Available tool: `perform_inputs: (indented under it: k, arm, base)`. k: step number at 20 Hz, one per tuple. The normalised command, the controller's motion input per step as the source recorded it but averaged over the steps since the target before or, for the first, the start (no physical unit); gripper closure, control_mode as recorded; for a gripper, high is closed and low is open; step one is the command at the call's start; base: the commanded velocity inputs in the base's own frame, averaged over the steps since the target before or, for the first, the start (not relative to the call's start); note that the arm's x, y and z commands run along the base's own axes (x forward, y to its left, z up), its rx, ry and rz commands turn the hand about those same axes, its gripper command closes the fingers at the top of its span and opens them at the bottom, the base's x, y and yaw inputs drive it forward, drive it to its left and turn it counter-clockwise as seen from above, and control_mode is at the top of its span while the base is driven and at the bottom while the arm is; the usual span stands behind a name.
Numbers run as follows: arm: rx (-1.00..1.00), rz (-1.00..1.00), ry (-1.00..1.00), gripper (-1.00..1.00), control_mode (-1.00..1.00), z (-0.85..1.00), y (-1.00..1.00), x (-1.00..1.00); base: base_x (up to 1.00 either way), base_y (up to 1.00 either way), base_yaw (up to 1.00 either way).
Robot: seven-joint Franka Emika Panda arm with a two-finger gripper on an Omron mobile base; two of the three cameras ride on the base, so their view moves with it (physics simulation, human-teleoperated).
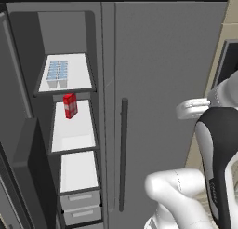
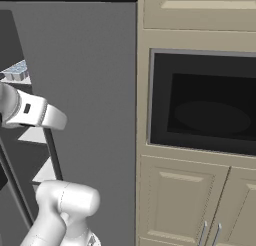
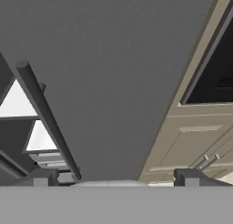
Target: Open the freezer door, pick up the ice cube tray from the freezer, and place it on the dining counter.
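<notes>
Freezer (image 1: 28,46) open — ice cube tray (image 1: 57,73) on top shelf.

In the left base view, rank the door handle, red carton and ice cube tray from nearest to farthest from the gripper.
1. door handle, middle of the view.
2. red carton, further left.
3. ice cube tray, above the carton, leftmost.
</notes>
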Motion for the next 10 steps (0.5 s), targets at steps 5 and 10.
perform_inputs:
  k: [5,10]
  arm:
    - [0.0,0.0,0.0,-1.0,1.0,0.0,0.0,0.0]
    - [0.0,0.0,0.0,-1.0,1.0,0.0,0.0,0.0]
  base:
    - [-0.26,0.12,0.0]
    - [-0.35,0.53,0.0]
